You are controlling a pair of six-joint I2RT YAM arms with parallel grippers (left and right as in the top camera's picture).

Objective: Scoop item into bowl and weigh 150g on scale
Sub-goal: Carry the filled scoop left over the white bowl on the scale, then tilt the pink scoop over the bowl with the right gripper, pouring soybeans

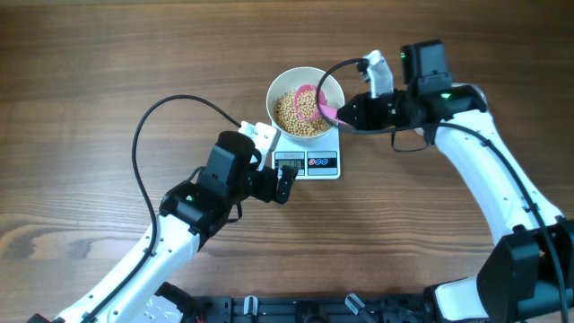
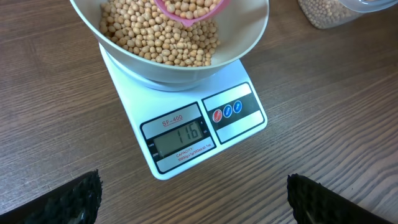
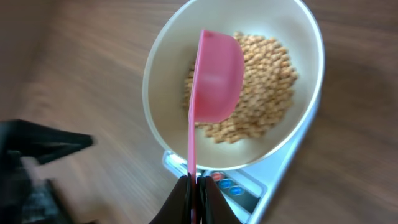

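Near the tabletop's middle, the bowl (image 1: 276, 88) of beans (image 1: 294, 117) sits on the scale (image 2: 186, 134), whose display reads 116. The right end effector (image 3: 194, 186) is clenched on a pink scoop (image 3: 216, 74) above the beans. The left end effector (image 2: 196, 196) hangs released, just in front of the scale.

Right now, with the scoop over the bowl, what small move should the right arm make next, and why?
Probably tip the pink scoop gently over the bowl. The scale shows 116, short of 150, and the scoop, gripped by the right end effector, holds beans.
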